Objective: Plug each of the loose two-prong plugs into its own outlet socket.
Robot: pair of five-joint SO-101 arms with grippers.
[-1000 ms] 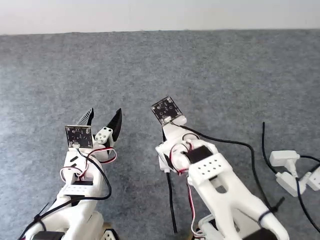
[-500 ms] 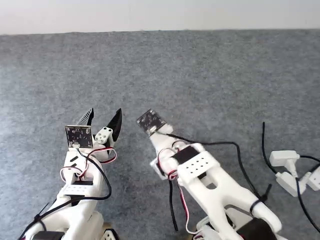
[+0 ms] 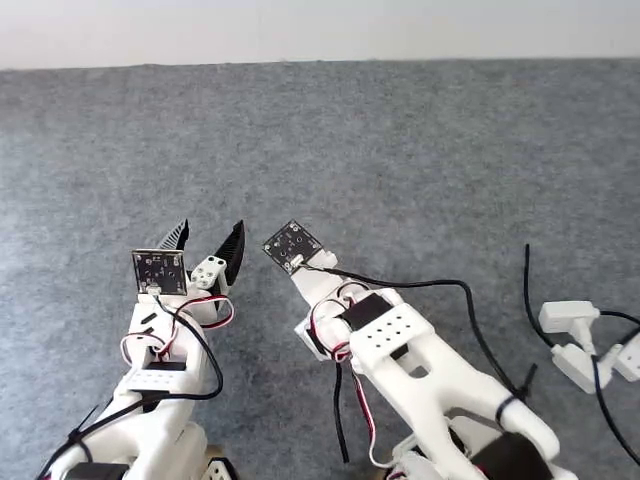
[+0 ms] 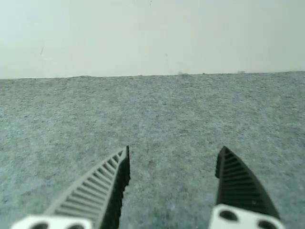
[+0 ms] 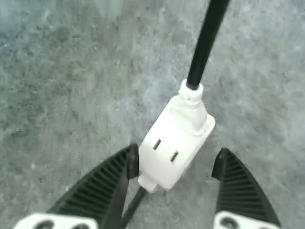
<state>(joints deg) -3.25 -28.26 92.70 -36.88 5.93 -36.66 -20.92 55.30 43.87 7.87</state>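
Straddling the white outlet socket [image 5: 176, 143], the right pincer [image 5: 177, 151] stands wide; closing on its body looks next. Beside it, the left pincer [image 4: 174, 151] gapes wide, empty.

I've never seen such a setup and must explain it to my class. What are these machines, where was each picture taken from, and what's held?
Two robot arms sit side by side on a grey table. One picture looks down from a fixed camera; the others come from a camera on each wrist. The left gripper is open over bare table. The right gripper is open, fingers either side of a white socket on a black cable. Nothing is held. More white connectors lie at the right edge.
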